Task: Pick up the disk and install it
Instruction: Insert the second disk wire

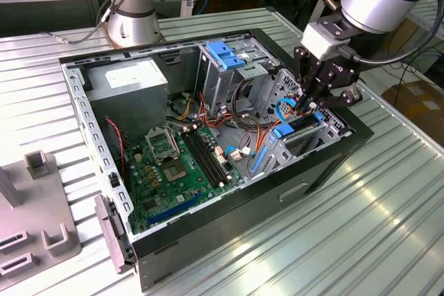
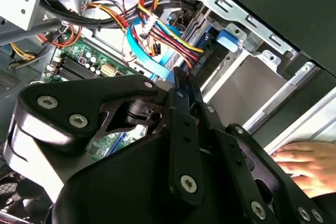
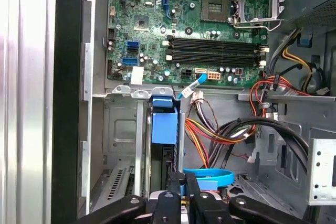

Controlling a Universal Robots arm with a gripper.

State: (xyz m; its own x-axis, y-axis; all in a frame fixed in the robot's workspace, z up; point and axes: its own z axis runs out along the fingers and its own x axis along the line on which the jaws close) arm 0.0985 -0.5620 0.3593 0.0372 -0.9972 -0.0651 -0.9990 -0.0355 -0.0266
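Open computer case [image 1: 208, 240] lies on its side on a ribbed metal bench [image 1: 361, 227]. Arm reaches in from the exterior view's right; gripper [image 1: 310, 104] is down inside the case at the drive bay on that side.

Disk [image 3: 164, 129] stands on edge in the bay slot, its blue end tab facing the green circuit board [image 3: 199, 24] in the first wrist view. In the exterior view the blue of the disk [image 1: 283, 132] sits just below the gripper fingertips, inside the grey metal cage [image 1: 305, 145]. In the second wrist view its blue rail and tab [image 2: 228, 39] show beside the cage wall.

Gripper [image 3: 181, 187]: fingers drawn narrow, close together, over the top edge of the disk. Whether they are pinching the disk or just touching it I cannot tell; the contact spot is hidden by the gripper body in both wrist views.

A flat blue cable [image 3: 207, 174] loops just beside the gripper. A bundle of red, yellow and black wires [image 3: 220, 129] runs near the bay.

Elsewhere in the case: grey power supply [image 1: 128, 84] at the far corner on the exterior view's left, and a blue latch piece [image 1: 225, 53] on the upper drive cage at the back.

A person's hand [image 2: 307, 163] rests on the bench beside the case in the second wrist view.

A grey fixture [image 1: 35, 213] sits on the bench at the exterior view's left, well apart from the case.
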